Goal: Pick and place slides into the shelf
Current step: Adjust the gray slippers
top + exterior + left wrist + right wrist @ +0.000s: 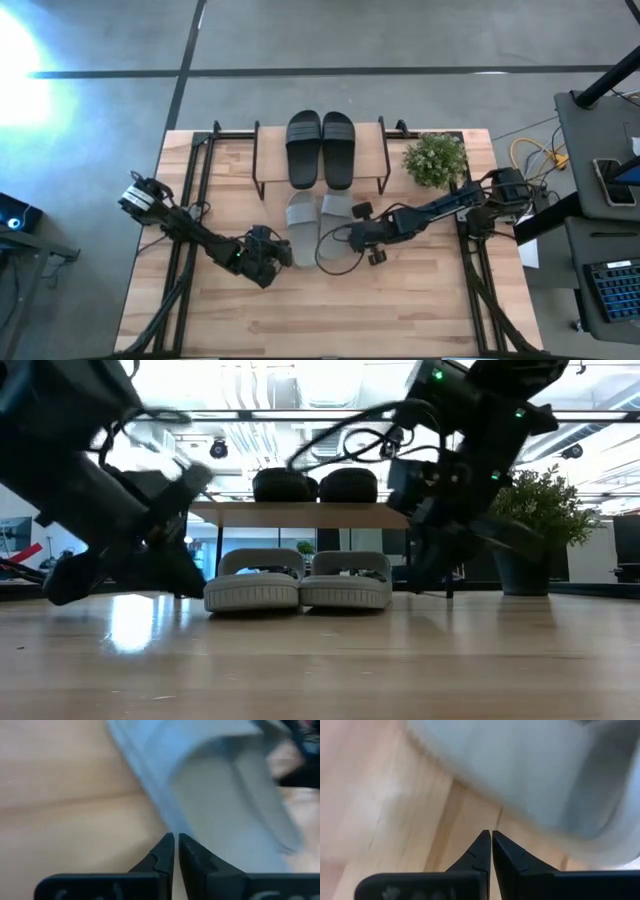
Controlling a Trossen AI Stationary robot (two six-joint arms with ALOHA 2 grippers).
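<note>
Two black slides (320,148) already sit on the shelf (370,140); two grey slides (318,222) lie side by side on the table just in front of it, partly under its front edge. We judge the grey pair is the step in hand: left gripper (268,258) and right gripper (362,236) flank them, fingertips pressed together, holding nothing. Next we'd need to spread & grip a strap. Long axes run front-to-back w/ the shelf; toes look aimed toward it.

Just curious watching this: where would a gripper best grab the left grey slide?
Probably by its wide strap, from above. The left grey slide lies flat, sole down, so the strap arches up off the table. The left gripper, fingers shut, sits at its near end.
</note>
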